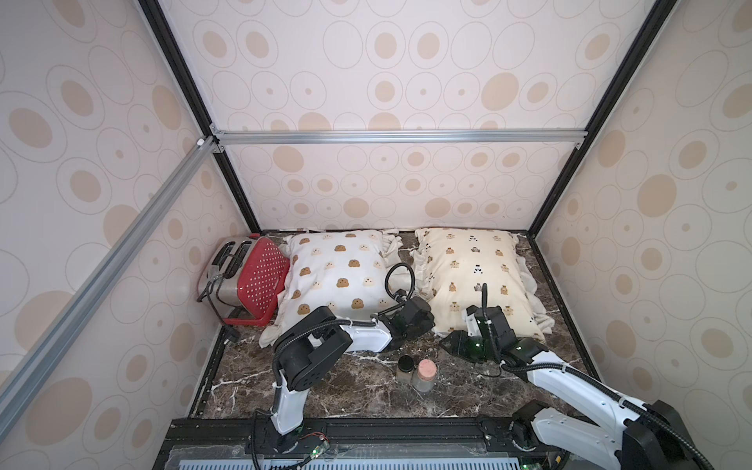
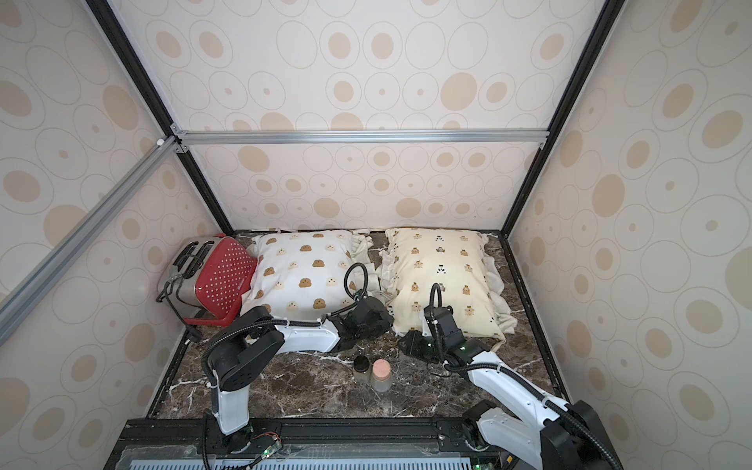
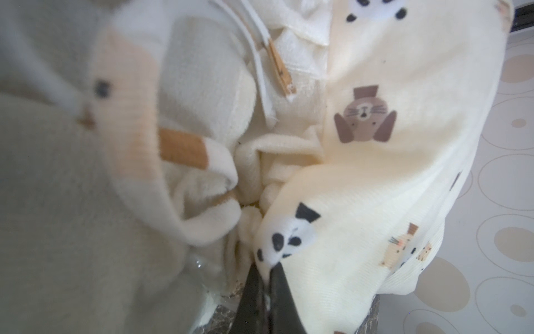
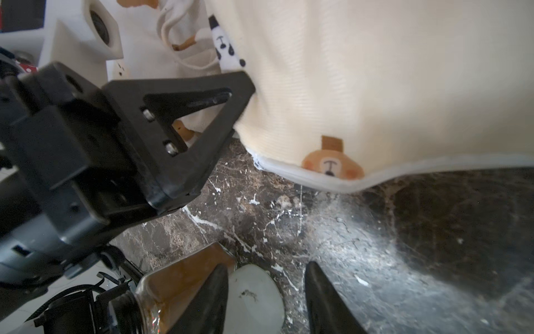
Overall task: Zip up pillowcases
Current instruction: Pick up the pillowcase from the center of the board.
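Two pillowcases lie side by side at the back of the marble table in both top views: a white one with bear faces (image 1: 337, 276) (image 2: 303, 276) and a cream-yellow one with small bears and pandas (image 1: 472, 272) (image 2: 441, 272). My left gripper (image 1: 425, 315) (image 3: 267, 271) is shut on the cream-yellow pillowcase (image 3: 361, 188), pinching fabric at its near left corner beside a panda print. My right gripper (image 1: 447, 346) (image 4: 267, 277) hangs open over the bare marble in front of that pillowcase, nothing between its fingers. The pillowcase's pale bottom edge (image 4: 318, 179) shows in the right wrist view.
A red dotted toaster (image 1: 252, 280) leans against the white pillowcase at the left wall. Two small jars (image 1: 423, 374) (image 4: 185, 277) stand on the marble (image 1: 346, 386) between the arms, close to the right gripper. Patterned walls and black frame rails enclose the table.
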